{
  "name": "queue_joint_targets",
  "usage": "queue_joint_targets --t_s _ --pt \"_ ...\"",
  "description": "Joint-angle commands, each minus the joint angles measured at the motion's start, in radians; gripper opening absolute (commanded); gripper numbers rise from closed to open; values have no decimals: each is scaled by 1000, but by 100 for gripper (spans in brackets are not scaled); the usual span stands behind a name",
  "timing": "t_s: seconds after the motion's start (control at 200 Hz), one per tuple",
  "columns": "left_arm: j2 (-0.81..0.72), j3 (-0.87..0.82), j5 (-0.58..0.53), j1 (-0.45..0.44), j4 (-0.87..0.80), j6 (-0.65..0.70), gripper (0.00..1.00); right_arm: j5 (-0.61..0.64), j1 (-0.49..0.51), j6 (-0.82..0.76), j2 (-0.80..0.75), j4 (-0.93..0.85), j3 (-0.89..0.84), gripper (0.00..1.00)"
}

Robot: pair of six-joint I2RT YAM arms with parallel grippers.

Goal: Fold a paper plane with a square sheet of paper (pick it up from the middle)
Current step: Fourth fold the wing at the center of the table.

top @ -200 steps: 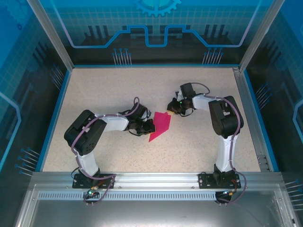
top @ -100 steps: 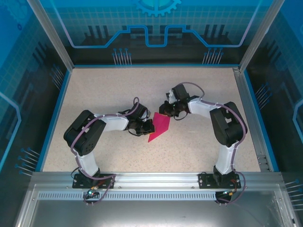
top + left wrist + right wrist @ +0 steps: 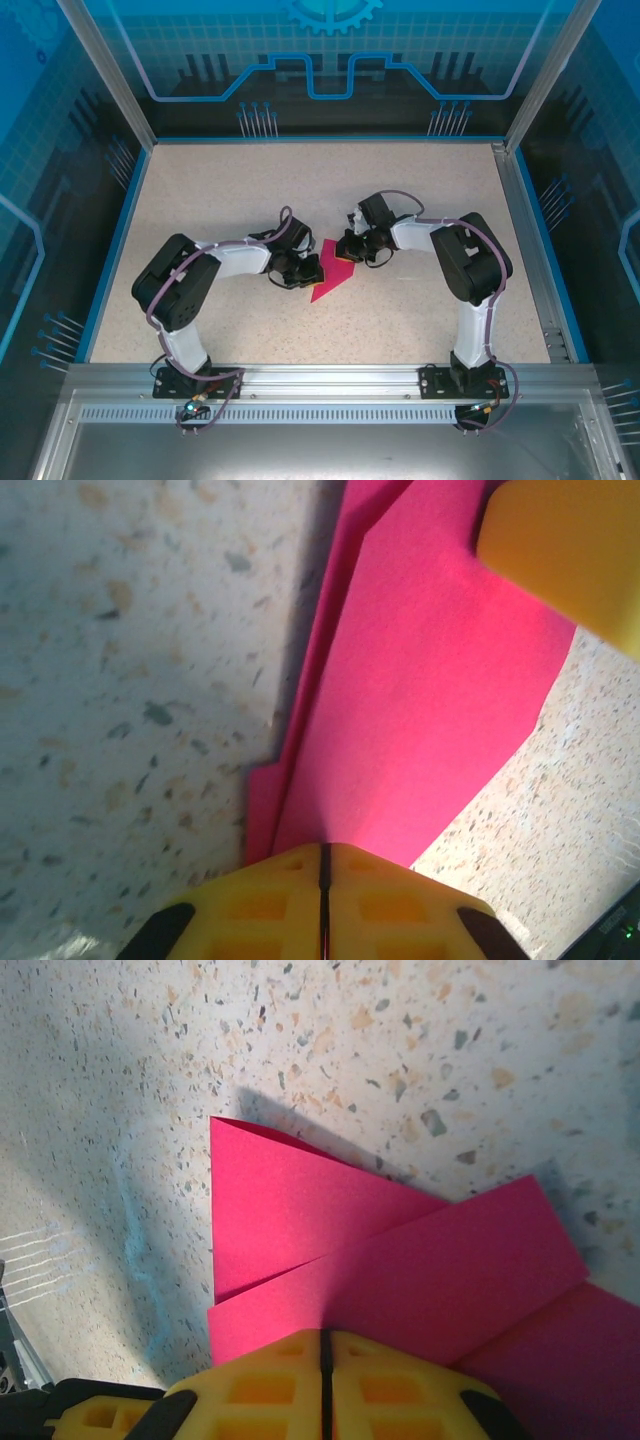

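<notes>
The magenta-pink sheet of paper (image 3: 331, 279) lies partly folded on the speckled table, a narrow pointed shape between the two arms. In the right wrist view the paper (image 3: 400, 1260) shows two overlapping folded flaps. My left gripper (image 3: 311, 268) is shut, and its yellow tips (image 3: 323, 848) rest on the paper's (image 3: 430, 700) left edge. My right gripper (image 3: 347, 252) is shut too, its tips (image 3: 323, 1335) pressed on the upper right part of the paper. One yellow finger (image 3: 570, 550) of the right gripper shows at the top right of the left wrist view.
The speckled table (image 3: 230, 190) is ringed by a blue rim and an aluminium frame (image 3: 530, 230). Both arm bases are bolted to the near rail (image 3: 320, 380). Bare tabletop lies behind and on both sides of the paper.
My right gripper has moved left and down from beside the paper's far corner onto the paper. The left gripper has stayed at the paper's left edge.
</notes>
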Motion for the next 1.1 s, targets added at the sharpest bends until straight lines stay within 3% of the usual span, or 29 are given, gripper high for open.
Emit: queue_joint_targets --t_s 0.0,0.24,0.695,0.93,1.095 --pt "-51 66 37 1 -81 16 13 37 7 1 50 -16 -37 8" --pt "8 170 153 17 12 -33 19 36 6 5 63 -9 -43 8" --pt "134 77 108 19 38 -46 17 25 7 23 75 -2 -39 9" --pt "73 -5 89 18 -43 -1 16 35 5 17 74 -25 -29 9" --pt "-26 -128 141 17 -41 9 18 38 6 15 74 -33 -23 10"
